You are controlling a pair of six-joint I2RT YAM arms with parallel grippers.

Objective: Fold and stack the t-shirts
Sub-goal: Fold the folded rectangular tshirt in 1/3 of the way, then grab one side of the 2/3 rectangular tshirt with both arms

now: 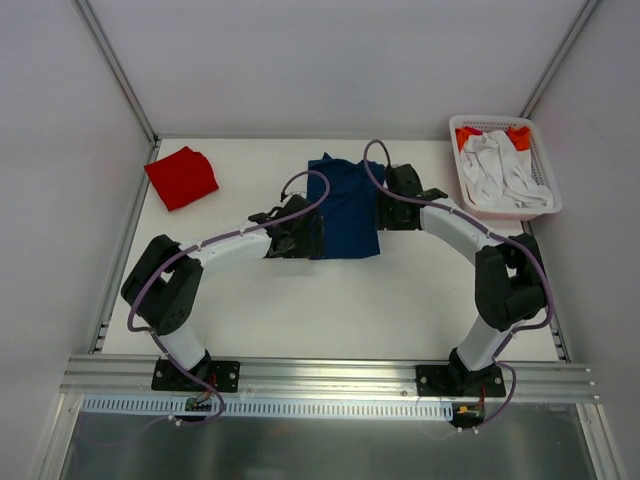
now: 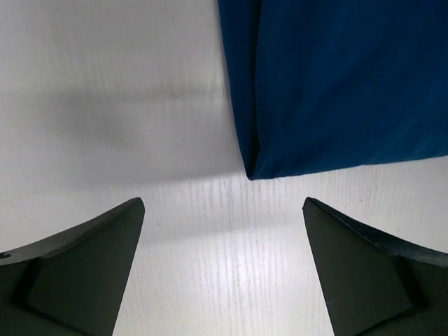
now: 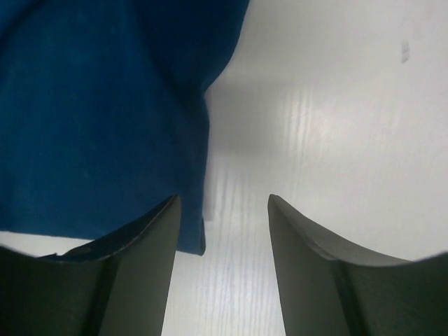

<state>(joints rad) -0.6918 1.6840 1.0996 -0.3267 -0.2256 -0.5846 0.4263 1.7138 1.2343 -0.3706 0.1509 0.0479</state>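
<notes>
Red t-shirt (image 1: 181,177): folded, upper left of the top view.
Navy t-shirt (image 1: 343,205): centre, folded to a strip; probably more folding, then stacking left.
Left gripper (image 2: 222,204): spread, empty, near the navy corner.
Right gripper (image 3: 224,199): spread over the navy edge.

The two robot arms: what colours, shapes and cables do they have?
Both the left arm and the right arm have white links, black joints and a thin purple cable looping alongside. Each stands on a black base plate. The left gripper and right gripper have dark, wedge-shaped fingers.
</notes>
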